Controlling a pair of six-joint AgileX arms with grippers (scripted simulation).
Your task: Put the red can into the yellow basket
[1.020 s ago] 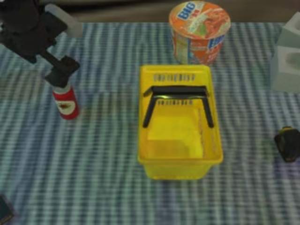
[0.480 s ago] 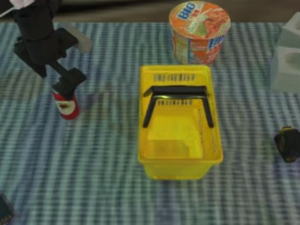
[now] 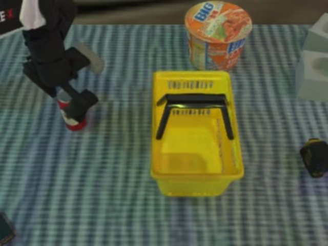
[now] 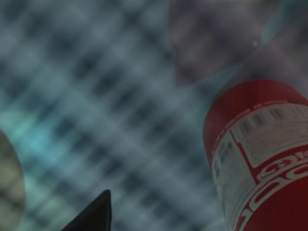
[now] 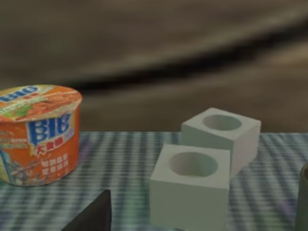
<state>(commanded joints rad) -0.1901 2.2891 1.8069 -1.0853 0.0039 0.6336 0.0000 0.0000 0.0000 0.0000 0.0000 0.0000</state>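
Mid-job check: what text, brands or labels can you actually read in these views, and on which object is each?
"BIG": blue letters on the lid and side of the noodle cup; its smaller print is too blurred to read.
Red can, next to the left claw: a white label patch with barcode-like lines and large white lettering on red, cut off and unreadable.
Yellow basket: no text.
White blocks: no text.

noodle cup lid: "BIG" in blue letters; smaller print beside it unreadable
noodle cup side: "BIG" in blue on white; yellow characters below, too small to read
red can: white label patch with barcode and fine print, unreadable; large white lettering on red, cut off, not legible
left arm: partial white marking near frame edge, not legible
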